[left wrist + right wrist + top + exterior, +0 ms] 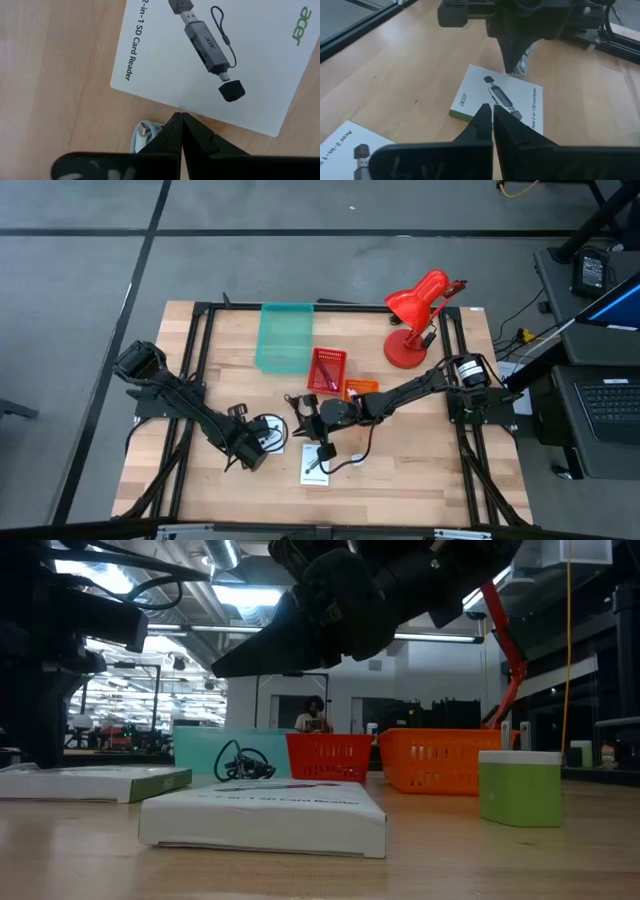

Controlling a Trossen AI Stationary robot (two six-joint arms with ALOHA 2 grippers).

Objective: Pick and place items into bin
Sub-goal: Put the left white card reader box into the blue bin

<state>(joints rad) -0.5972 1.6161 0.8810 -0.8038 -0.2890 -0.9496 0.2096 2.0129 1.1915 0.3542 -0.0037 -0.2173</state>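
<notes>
Two white card-reader boxes lie flat on the wooden desk (pixel 200 490), in the lower middle of the overhead frame. The left box (pixel 268 436) sits just under the left claw (pixel 250 457); the right box (pixel 316 464) lies below the right claw (pixel 322 448). Both claws have their fingers pressed together and hold nothing. A black cable (pixel 345 462) curls beside the right box.

The teal bin (pixel 284 335) stands at upper centre, with a red basket (pixel 327 368) and an orange basket (pixel 361 388) to its lower right; the red lamp (pixel 412 320) occupies the upper right.

Orientation: in the overhead frame the right box's long axis runs roughly top to bottom, while the left box appears nearly square-on, its axis hard to tell. In the left wrist view the left box (pixel 210 60) lies slanted across the upper frame, its nearest edge just beyond the fingertips (pixel 176 131).

Risks, as judged: the boxes are thin and flat, so fingers that descend together would likely push a box along the desk rather than grip it; they must part first and straddle an edge. The two arms work near one another at centre, so a careless reach could bring them into contact. The cable may snag on the right claw.
</notes>
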